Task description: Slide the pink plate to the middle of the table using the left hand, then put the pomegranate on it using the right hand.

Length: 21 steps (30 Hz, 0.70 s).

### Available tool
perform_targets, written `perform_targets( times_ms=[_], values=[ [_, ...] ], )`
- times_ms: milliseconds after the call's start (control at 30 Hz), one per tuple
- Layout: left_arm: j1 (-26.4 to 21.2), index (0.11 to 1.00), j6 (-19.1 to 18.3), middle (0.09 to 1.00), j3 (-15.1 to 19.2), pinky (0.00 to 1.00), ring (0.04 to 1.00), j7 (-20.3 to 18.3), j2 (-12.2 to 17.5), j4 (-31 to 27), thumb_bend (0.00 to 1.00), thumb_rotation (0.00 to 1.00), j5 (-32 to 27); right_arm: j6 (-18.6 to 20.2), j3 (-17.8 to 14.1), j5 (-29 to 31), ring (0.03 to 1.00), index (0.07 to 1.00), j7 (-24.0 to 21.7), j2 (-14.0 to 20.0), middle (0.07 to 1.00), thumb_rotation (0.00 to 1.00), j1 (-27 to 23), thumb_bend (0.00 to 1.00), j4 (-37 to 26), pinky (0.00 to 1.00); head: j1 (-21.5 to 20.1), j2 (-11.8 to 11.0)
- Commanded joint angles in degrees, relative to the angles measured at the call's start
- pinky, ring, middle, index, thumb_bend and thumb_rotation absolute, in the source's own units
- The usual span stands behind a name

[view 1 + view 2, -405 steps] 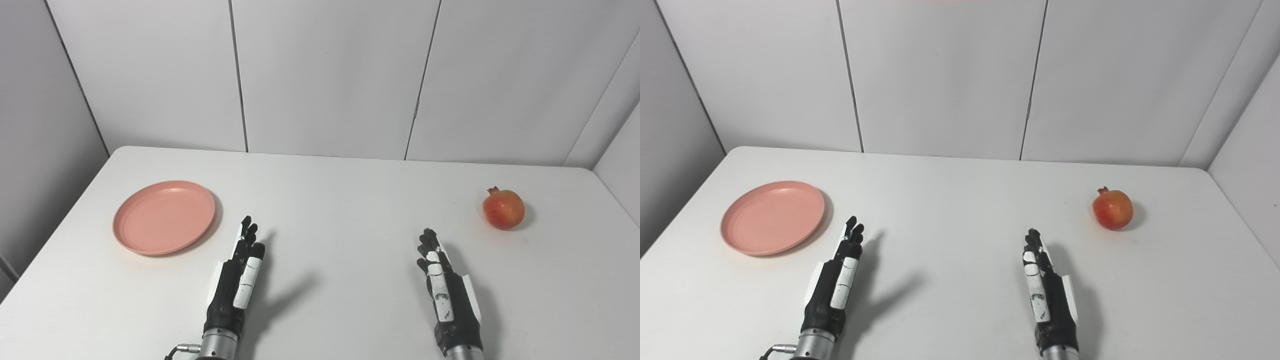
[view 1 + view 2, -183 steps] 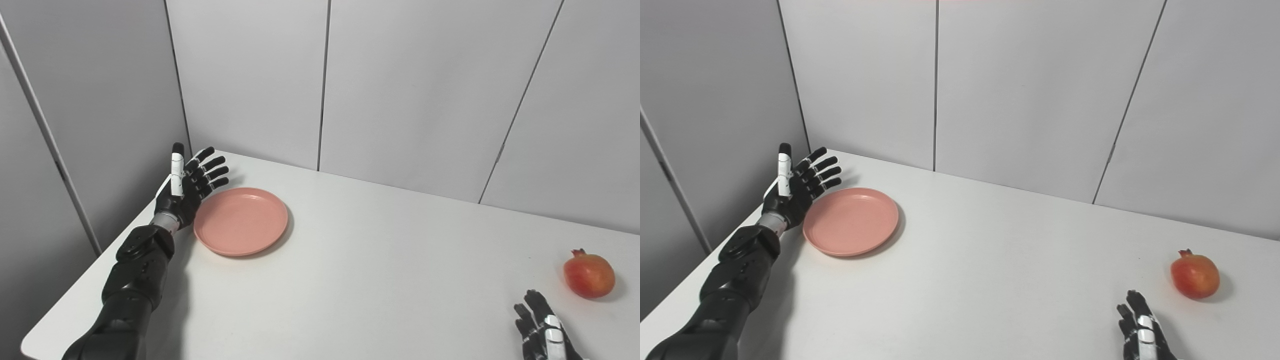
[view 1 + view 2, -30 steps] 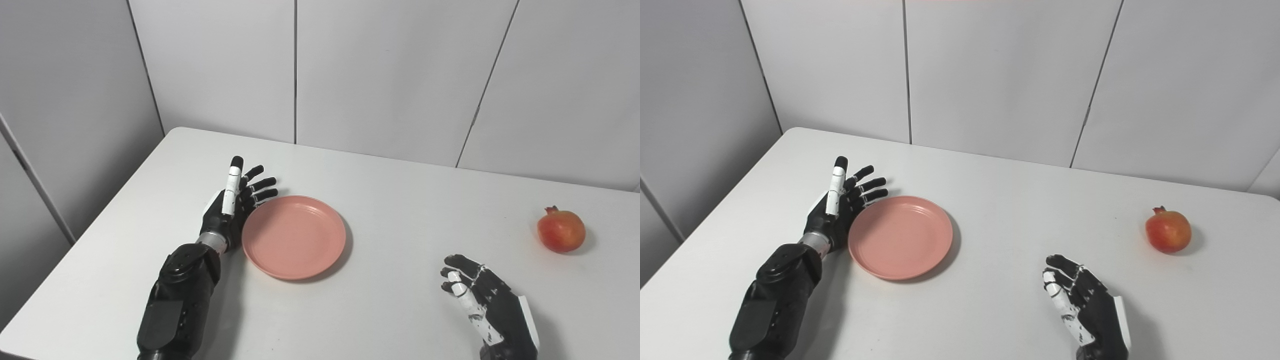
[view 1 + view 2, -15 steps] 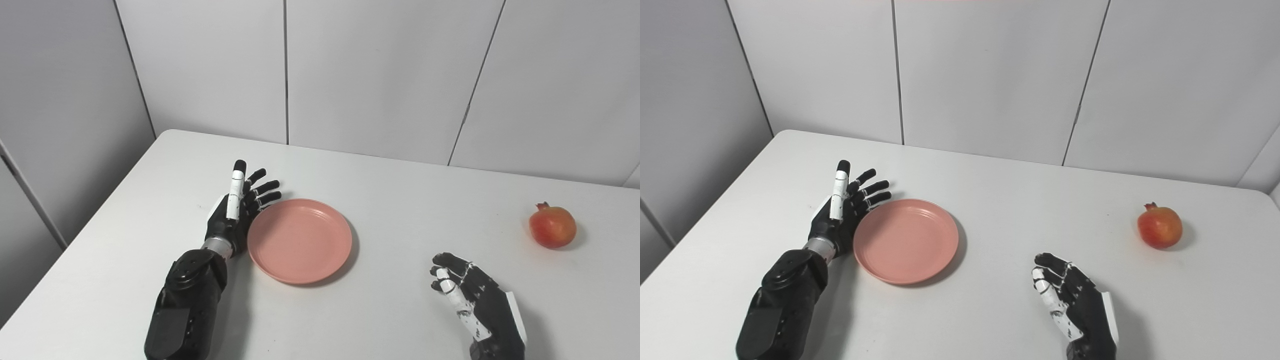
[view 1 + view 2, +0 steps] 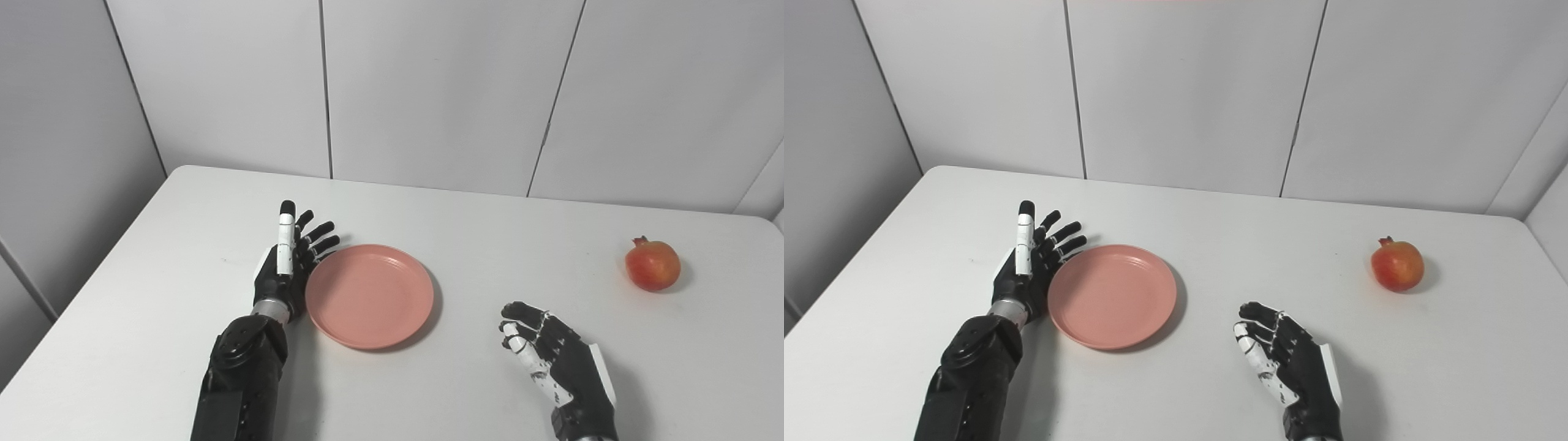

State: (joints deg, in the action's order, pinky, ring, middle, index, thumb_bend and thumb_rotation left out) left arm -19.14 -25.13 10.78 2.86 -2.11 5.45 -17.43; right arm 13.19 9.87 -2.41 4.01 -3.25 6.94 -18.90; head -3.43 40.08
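Pomegranate [image 5: 653, 265] sits near counter's [image 5: 184, 245] right edge, up and right of right hand [image 5: 560, 358], well apart; that hand is nearer, fingers loosely curled and empty. Pink plate [image 5: 369, 296] lies about mid-counter, left hand [image 5: 286, 268] against its left rim, fingers splayed, holding nothing.

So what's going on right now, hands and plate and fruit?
Left hand open against the pink plate rim. Right hand open, holding nothing. Pomegranate on the table, far right, untouched. Nothing between them.
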Motion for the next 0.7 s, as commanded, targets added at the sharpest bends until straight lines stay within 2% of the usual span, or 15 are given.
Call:
perform_targets(
  times_ms=[0,200,333,433,667],
  values=[
    [-1.0,0.925,-1.7,0.822,-0.2,0.77,0.797,1.4,-1.7,-0.5,0.77,1.0,-1.2,0.5,0.5,-0.9,0.681,0.614,0.9,-3.0,0.7,0.41,2.5,0.57,-2.6,0.64,-0.4,0.2],
    [-1.1,0.917,-1.8,0.811,-2.1,0.76,0.793,3.1,-3.1,-1.0,0.75,1.0,-2.0,1.8,1.7,-1.7,0.678,0.61,1.7,-3.3,0.699,0.39,2.4,0.56,-3.1,0.64,-2.0,0.4],
    [-0.8,0.929,-1.6,0.823,-2.1,0.78,0.803,3.2,-4.7,-1.0,0.72,1.0,-2.6,1.6,2.4,-1.8,0.671,0.609,2.0,-3.4,0.696,0.39,2.2,0.57,-3.1,0.63,-2.8,0.4],
    [-0.6,0.917,0.2,0.82,-2.2,0.76,0.79,2.5,-5.6,-0.4,0.76,1.0,-2.5,1.3,2.9,-2.7,0.671,0.617,2.3,-3.4,0.697,0.38,2.0,0.56,-2.8,0.62,-3.4,0.3],
    [0.1,0.902,3.6,0.817,-3.8,0.73,0.778,0.7,-5.5,0.7,0.8,1.0,-1.0,0.5,3.2,-4.0,0.67,0.618,3.0,-3.8,0.696,0.38,1.8,0.56,-1.9,0.62,-4.6,-0.2]
  ],
)
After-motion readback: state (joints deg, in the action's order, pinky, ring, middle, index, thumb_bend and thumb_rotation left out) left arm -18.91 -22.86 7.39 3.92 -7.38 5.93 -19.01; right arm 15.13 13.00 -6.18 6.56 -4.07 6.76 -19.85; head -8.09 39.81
